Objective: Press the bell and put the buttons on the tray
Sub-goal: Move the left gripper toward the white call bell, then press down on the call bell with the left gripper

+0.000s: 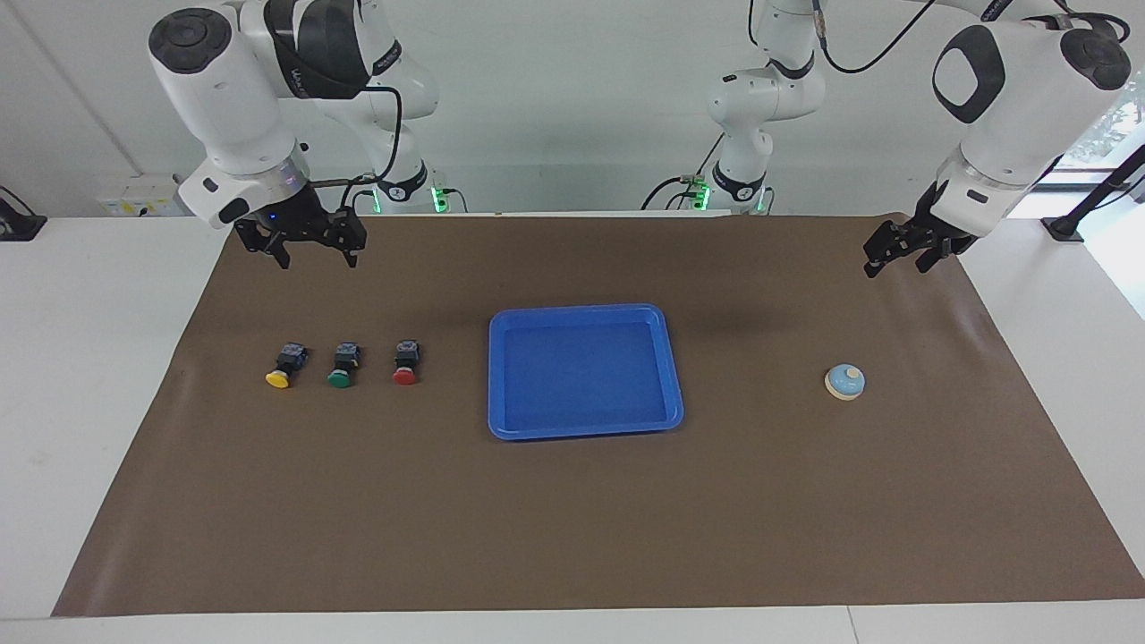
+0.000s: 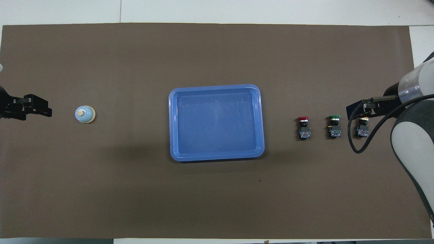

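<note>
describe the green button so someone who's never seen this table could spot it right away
Start at the blue tray in the middle of the brown mat. Toward the right arm's end of the table lies a row of three black-bodied push-buttons. The green button is the middle one, between the red button beside the tray and the yellow button at the outer end.

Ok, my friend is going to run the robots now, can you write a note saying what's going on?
Left end effector: up in the air, holding nothing; open, starting to close.
Right end effector: open, empty, raised.
Bell: on the mat toward the left arm's end, untouched.
Yellow button, green button and red button: in a row on the mat toward the right arm's end.
Tray: mid-table, nothing in it.
Done: no button on the tray.
Left: press the bell, put all three buttons on the tray.
</note>
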### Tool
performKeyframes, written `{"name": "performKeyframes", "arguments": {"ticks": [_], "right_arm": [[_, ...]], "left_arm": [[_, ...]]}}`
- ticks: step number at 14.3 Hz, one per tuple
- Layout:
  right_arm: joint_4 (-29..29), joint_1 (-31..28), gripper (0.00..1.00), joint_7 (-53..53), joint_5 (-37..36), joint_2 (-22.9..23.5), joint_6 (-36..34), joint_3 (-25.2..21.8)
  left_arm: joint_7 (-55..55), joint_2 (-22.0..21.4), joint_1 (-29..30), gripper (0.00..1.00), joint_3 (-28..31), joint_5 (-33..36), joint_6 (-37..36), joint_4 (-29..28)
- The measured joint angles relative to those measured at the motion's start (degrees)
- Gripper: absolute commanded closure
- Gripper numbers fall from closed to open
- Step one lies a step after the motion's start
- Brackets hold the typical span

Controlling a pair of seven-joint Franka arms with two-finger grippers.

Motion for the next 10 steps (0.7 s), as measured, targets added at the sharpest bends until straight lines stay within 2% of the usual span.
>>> {"name": "performKeyframes", "arguments": {"ticks": [6, 10], "right_arm": [[0.00, -0.09, 0.00, 0.00, 0.00, 0.00, -0.05, -0.03], [0.00, -0.10, 0.00, 0.00, 0.00, 0.00, -0.07, -0.04]], "left_arm": [[0.09, -0.58, 1.46, 1.00, 0.03, 0.10, 11.80, -8.61], [1.33, 3.46, 1.46, 1.00, 0.03, 0.11, 20.07, -12.35]]}}
